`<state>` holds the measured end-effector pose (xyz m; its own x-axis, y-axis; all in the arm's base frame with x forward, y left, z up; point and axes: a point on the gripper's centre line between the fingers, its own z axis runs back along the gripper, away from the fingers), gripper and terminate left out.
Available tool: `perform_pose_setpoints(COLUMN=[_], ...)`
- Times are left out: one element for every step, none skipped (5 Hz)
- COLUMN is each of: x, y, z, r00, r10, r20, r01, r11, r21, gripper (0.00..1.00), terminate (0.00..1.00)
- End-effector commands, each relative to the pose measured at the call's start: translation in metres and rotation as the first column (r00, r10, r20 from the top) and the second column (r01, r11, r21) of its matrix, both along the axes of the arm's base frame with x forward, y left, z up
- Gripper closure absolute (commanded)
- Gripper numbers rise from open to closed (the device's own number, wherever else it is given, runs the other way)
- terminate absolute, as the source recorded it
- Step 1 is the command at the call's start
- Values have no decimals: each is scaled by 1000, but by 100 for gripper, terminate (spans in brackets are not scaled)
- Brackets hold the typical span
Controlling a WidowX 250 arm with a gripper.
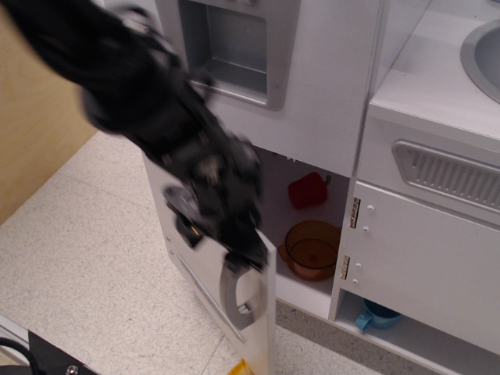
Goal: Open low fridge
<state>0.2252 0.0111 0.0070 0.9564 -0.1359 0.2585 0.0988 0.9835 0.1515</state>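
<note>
Speckled floor (94,258), flat white low fridge (262,312) door.

Matte white painted panel on the low fridge (262,312) door, smooth, no gloss. Curved handle (234,293) just below the hand (234,246): brushed silver, metal-looking, soft sheen. Hand itself matte black, blurred, probably plastic and metal, can't tell which. Right of it inside the compartment: glossy red pepper (307,190), plastic-looking, and a translucent amber pot (311,248), shiny. Further right, small brass-coloured hinges (354,212) on matte white. Up above, grey dispenser recess (228,48), dull satin. Far left, pale wood board (39,109), smooth. Speckled floor (86,258), low sheen.
</note>
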Motion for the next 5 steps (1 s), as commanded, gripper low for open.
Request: perform_pose_setpoints(x=[19,35,54,59,62], y=[-16,-30,-47,-53,-51], z=[62,76,50,18,-1], r00=[998,994,991,981,973], r10=[69,113,135,185,226], r20=[-2,-10,-12,61,44], r01=[-69,-114,-135,-183,-224], r11=[997,991,991,983,973], r21=[-16,-66,-16,-32,-56], gripper=[0,0,0,0,0], terminate=[0,0,0,0,0])
